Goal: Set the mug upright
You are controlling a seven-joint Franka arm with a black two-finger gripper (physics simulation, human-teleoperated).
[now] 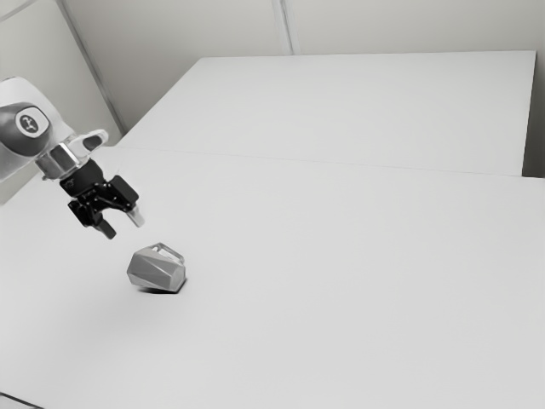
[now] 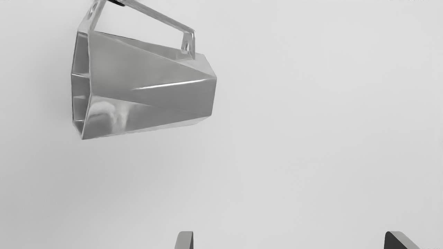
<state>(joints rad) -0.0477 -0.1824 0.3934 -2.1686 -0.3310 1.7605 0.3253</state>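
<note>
Arm (image 1: 36,126) angled down — jaws apart, seemingly wide.

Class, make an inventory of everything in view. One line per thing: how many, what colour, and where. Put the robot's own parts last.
mug: one, grey, lying on its side on the tabletop, beyond the fingertips
mug handle: one, grey, on the mug's side facing away from the fingers
tabletop: white, under the mug, with one thin seam across it; one top or two, I cannot tell
walls: at least two, pale, behind the tabletop
arm: one, white and grey, coming in from the exterior view's left
hand: one, mostly black, at the arm's end, above the tabletop
fingers: two, one dark and one pale, standing apart
</note>
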